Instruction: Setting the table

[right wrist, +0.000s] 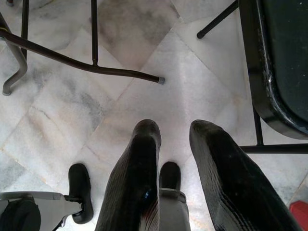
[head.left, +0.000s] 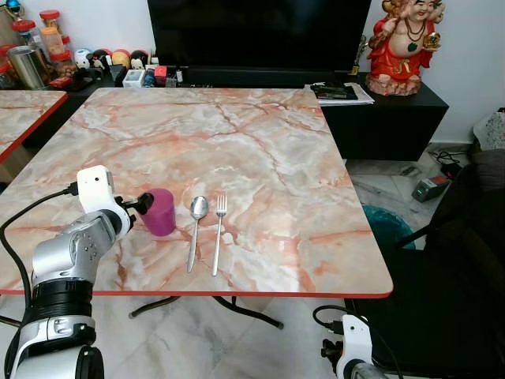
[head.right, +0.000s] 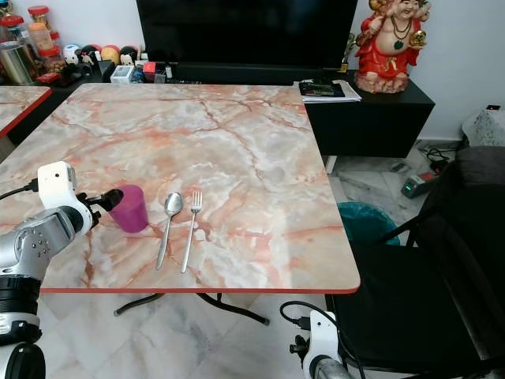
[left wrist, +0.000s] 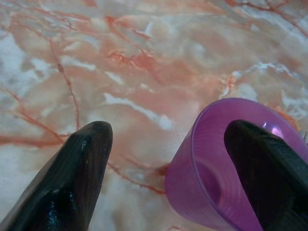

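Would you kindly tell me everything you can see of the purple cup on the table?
The purple cup is translucent plastic by its look, with faint ribbing inside, upright and empty. It stands on the marble-patterned table near its front edge, left of the spoon and apart from it. The left tool straddles its wall, one finger inside the rim, one outside, not closed.

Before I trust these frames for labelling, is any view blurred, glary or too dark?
Head views: sharp, evenly lit, soft sheen on the pink marble table. Left wrist view: black fingers and purple plastic cup soft from closeness. Right wrist view: bright, fairly sharp.
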You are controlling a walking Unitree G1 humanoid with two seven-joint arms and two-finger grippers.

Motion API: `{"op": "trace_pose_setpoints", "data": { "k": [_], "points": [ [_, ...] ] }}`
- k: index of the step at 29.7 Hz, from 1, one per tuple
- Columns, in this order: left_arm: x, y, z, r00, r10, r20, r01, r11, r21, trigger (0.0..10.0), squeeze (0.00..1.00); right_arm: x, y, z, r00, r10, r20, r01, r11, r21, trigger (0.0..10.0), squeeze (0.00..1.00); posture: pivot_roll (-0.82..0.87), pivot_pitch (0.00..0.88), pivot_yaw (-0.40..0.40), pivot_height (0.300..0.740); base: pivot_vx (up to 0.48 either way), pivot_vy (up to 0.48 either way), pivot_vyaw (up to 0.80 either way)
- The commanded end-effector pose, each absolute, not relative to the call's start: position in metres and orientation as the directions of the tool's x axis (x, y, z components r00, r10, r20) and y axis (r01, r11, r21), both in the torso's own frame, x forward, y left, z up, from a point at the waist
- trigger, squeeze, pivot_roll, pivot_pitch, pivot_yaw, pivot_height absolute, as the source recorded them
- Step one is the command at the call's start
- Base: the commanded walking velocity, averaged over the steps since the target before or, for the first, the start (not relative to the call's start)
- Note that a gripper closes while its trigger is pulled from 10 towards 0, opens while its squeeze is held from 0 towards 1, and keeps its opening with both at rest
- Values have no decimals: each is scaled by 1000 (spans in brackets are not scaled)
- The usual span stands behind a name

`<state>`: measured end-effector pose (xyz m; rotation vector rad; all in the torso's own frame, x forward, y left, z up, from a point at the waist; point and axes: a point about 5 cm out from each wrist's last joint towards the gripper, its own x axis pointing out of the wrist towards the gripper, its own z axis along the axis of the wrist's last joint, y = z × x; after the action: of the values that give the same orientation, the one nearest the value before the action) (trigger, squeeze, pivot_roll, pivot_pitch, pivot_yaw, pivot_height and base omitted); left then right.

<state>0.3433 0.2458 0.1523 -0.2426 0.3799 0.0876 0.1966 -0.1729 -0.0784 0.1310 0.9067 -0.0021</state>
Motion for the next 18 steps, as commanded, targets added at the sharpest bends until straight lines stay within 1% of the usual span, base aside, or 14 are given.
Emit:
{"op": "trace_pose_setpoints", "data": {
  "k": [1, 11, 12, 13, 14, 15, 18],
  "points": [
    [345, 244, 150, 915, 49, -400, -138, 970, -198, 10000, 0, 198, -173, -78, 619, 48, -784, 69, 991, 115, 10000, 0, 69, 0, -20, 740, 0, 0, 0],
    [346, 240, 142, 902, 48, -428, -151, 966, -209, 10000, 0, 198, -173, -78, 620, 48, -783, 69, 991, 116, 10000, 0, 68, 0, -20, 740, 0, 0, 0],
    [346, 240, 142, 902, 47, -428, -150, 966, -210, 8549, 0, 198, -173, -78, 620, 48, -783, 69, 991, 116, 10000, 0, 68, 0, -20, 740, 0, 0, 0],
    [347, 240, 142, 903, 47, -428, -150, 966, -212, 3333, 0, 198, -173, -78, 620, 48, -783, 70, 991, 116, 10000, 0, 68, 0, -20, 740, 0, 0, 0],
    [347, 239, 142, 903, 46, -427, -150, 965, -214, 2353, 0, 198, -173, -78, 620, 48, -783, 70, 991, 116, 10000, 0, 68, 0, -20, 740, 0, 0, 0],
    [347, 239, 142, 903, 45, -427, -150, 965, -216, 0, 0, 198, -173, -78, 620, 48, -783, 70, 991, 116, 10000, 0, 68, 0, -20, 740, 0, 0, 0],
    [347, 239, 142, 903, 45, -427, -151, 964, -219, 0, 0, 198, -173, -78, 620, 49, -783, 70, 991, 117, 10000, 0, 69, 0, -19, 740, 0, 0, 0]
  ]
}}
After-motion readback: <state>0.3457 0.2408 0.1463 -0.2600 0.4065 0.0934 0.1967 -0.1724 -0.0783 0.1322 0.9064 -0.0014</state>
